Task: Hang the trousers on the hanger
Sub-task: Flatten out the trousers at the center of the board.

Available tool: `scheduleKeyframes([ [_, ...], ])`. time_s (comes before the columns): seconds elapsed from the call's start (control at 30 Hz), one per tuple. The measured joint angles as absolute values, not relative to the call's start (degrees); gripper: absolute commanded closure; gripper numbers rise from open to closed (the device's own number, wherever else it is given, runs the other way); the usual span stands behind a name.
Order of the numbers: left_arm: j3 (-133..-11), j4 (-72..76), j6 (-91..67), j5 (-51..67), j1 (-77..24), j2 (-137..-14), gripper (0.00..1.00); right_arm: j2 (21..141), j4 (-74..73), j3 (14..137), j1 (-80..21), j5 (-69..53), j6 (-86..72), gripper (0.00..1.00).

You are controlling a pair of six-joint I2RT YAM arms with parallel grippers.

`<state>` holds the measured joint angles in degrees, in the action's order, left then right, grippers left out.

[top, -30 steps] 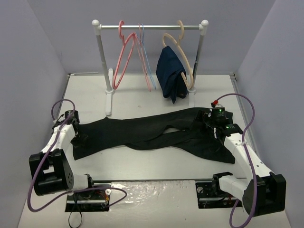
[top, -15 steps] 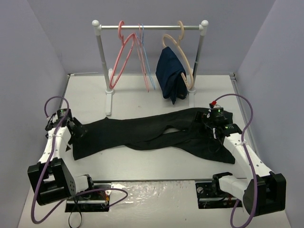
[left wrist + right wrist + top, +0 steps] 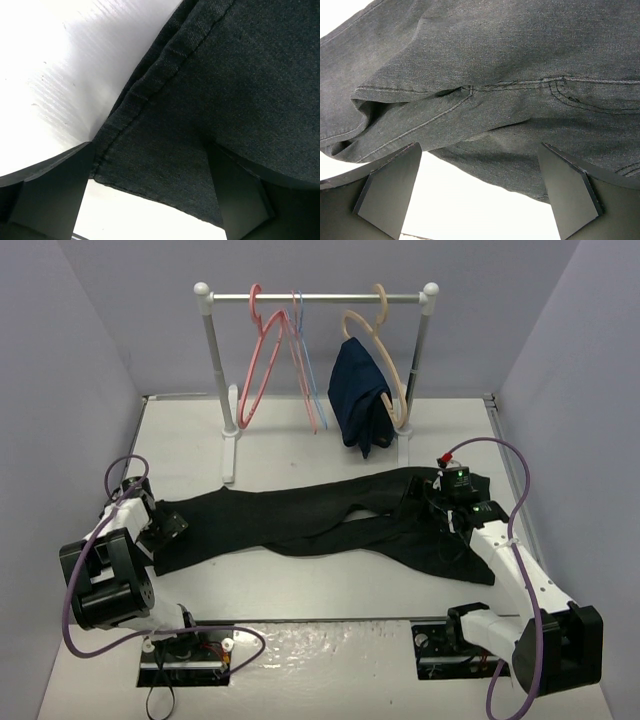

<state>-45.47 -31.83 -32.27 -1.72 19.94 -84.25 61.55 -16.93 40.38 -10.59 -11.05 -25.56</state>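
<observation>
The black trousers point(image 3: 320, 520) lie flat across the table, leg ends to the left and waist to the right. My left gripper point(image 3: 166, 524) stands open at the leg ends. In the left wrist view the hem point(image 3: 150, 185) lies on the table between the spread fingers of that gripper point(image 3: 150, 200), not pinched. My right gripper point(image 3: 446, 504) hovers open over the waist end. Its wrist view shows the pocket seams of the trousers point(image 3: 485, 75) with the gripper point(image 3: 477, 195) wide apart and empty. The salmon-pink hanger point(image 3: 258, 360) hangs bare at the rail's left end.
A white rail point(image 3: 315, 297) stands at the back of the table. It also carries a thin light-blue hanger point(image 3: 306, 375) and a tan hanger point(image 3: 377, 345) with a navy garment point(image 3: 360, 405). Lilac walls close in on the left, right and back.
My left gripper went from shut to open over the trouser leg end, and the arm swung a little toward the near left. The right arm stayed put.
</observation>
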Motion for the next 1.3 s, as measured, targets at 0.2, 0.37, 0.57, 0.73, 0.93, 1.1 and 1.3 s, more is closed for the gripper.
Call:
scheduleKeyframes([
  [0.2, -46.6, -31.9, -31.9, -1.5, 19.9, -85.7, 0.46, 61.1, -16.9, 40.4, -10.6, -11.2, -25.6, 0.00],
  [0.37, -46.7, -31.4, -31.9, -1.7, 20.0, -85.9, 0.80, 60.9, -16.9, 40.4, -10.6, -11.2, -25.6, 0.00],
  [0.57, -46.7, -30.9, -31.9, -1.6, 20.3, -85.9, 1.00, 60.7, -16.9, 40.4, -10.6, -11.2, -25.6, 0.00],
  [0.73, -46.7, -31.1, -32.0, -0.4, 20.3, -84.8, 1.00, 60.5, -16.9, 40.4, -10.6, -11.2, -25.6, 0.00],
  [0.93, -52.5, -37.3, -31.7, 2.3, 18.9, -77.1, 1.00, 60.1, -17.0, 40.4, -10.6, -11.2, -25.6, 0.00],
  [1.1, -67.5, -38.2, -31.4, 4.3, 16.8, -73.7, 1.00, 60.1, -17.0, 40.4, -10.7, -11.2, -25.6, 0.00],
  [1.3, -78.8, -31.9, -31.1, 6.4, 15.7, -77.3, 0.93, 60.2, -17.0, 40.4, -11.3, -11.2, -25.6, 0.00],
])
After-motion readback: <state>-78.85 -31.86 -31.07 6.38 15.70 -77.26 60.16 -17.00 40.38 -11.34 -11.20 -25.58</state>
